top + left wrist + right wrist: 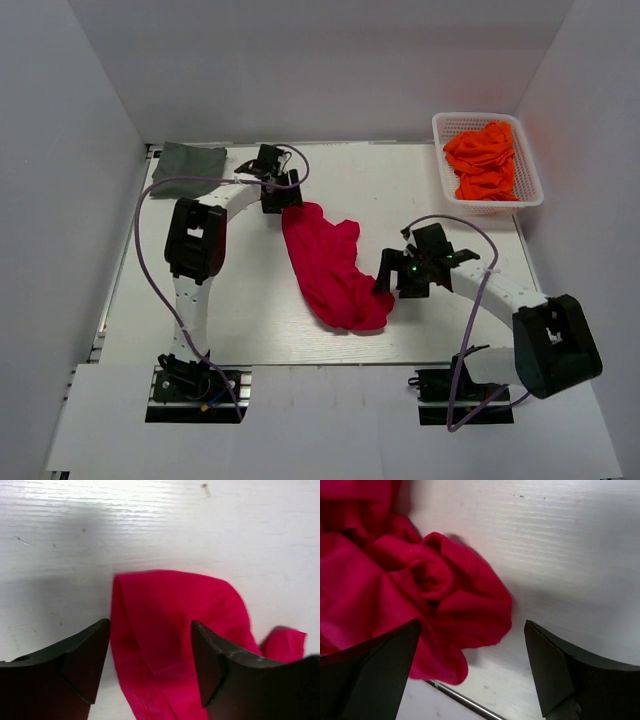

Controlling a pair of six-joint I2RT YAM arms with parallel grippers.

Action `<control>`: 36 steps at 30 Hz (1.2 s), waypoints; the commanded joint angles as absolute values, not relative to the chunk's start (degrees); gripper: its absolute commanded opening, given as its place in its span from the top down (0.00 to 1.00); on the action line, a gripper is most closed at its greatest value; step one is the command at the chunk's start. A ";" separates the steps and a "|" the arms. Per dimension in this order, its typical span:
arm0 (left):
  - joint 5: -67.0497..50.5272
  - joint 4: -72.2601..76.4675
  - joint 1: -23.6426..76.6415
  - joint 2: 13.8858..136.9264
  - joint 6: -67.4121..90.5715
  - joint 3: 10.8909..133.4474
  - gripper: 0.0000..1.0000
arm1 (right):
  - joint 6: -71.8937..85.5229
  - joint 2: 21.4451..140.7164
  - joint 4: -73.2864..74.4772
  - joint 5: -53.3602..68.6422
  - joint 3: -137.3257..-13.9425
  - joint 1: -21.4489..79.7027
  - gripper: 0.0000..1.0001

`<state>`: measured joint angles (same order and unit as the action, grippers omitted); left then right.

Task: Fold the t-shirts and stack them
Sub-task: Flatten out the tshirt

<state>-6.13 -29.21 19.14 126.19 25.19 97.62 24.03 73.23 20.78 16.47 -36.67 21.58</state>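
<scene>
A crimson red t-shirt point(330, 265) lies crumpled in a long strip at the middle of the table. My left gripper point(281, 193) is open at its far end, with a fold of the red cloth point(170, 630) between the spread fingers. My right gripper point(385, 281) is open just right of the shirt's near end; the bunched red cloth point(410, 590) lies partly between its fingers. A dark grey-green t-shirt point(189, 160) lies folded at the far left corner. Bright orange t-shirts point(484, 160) are piled in the basket.
A white mesh basket point(529, 155) stands at the far right corner. White walls close in the table on three sides. A thin metal seam point(465, 702) at the table's near edge shows below the right gripper.
</scene>
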 commanded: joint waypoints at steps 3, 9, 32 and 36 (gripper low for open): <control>-5.44 -27.52 19.69 126.57 26.37 95.38 0.43 | 31.53 80.23 17.14 7.85 -37.79 25.84 0.20; -10.62 -22.51 20.83 121.65 25.22 89.22 1.00 | 37.43 83.32 16.61 2.20 -37.71 28.91 0.45; 9.47 -20.21 19.69 86.41 25.31 81.20 1.00 | 38.76 62.41 23.20 -23.27 -49.30 28.83 1.00; 24.59 -24.16 19.69 80.52 25.31 82.88 1.00 | 40.34 59.42 28.55 -41.18 -59.12 28.57 1.00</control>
